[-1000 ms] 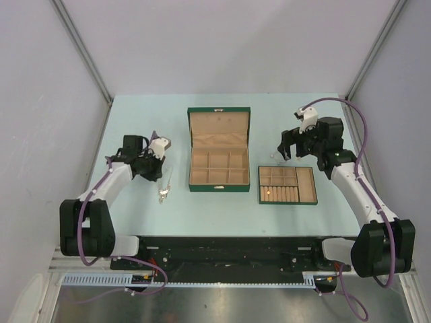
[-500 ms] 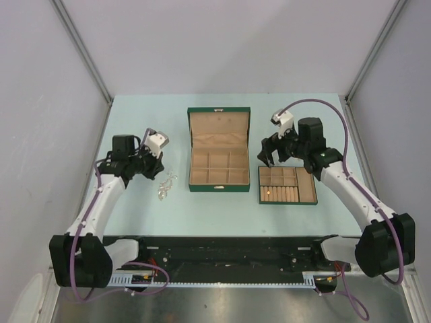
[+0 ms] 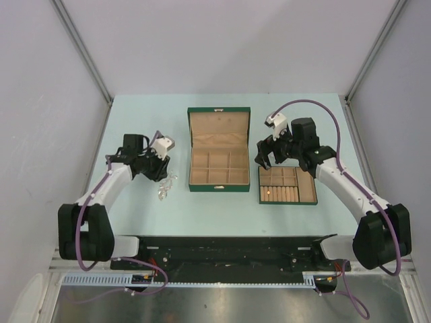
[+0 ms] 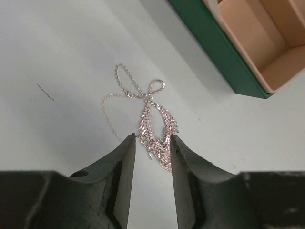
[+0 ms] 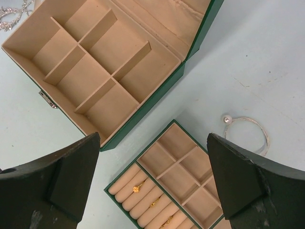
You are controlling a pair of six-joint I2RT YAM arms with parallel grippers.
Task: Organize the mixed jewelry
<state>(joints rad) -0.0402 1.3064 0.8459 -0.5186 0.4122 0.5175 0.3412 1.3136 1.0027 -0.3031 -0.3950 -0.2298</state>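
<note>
The necklace [image 4: 156, 130], a fine silvery chain with a pale beaded cluster, lies bunched on the table left of the green box [image 3: 219, 149]. My left gripper [image 4: 152, 143] is open just above it, and the cluster's tip lies below the fingertips. In the top view the left gripper [image 3: 160, 171] is over the necklace [image 3: 165, 187]. My right gripper [image 5: 153, 138] is wide open and empty, high above the gap between box and tray; in the top view the right gripper [image 3: 264, 160] is there too. A thin silvery loop [image 5: 250, 131] with a pearl lies on the table beside the tray.
The open green box [image 5: 143, 107] has tan empty compartments. The flat green tray [image 3: 314, 187] holds tan ring rolls with gold rings [image 5: 137, 189] and empty compartments. The box's near corner [image 4: 224, 52] lies right of the necklace.
The right gripper moved left, from beside the tray to over the gap between box and tray. The necklace went from stretched out to bunched. The left gripper is still over it.
</note>
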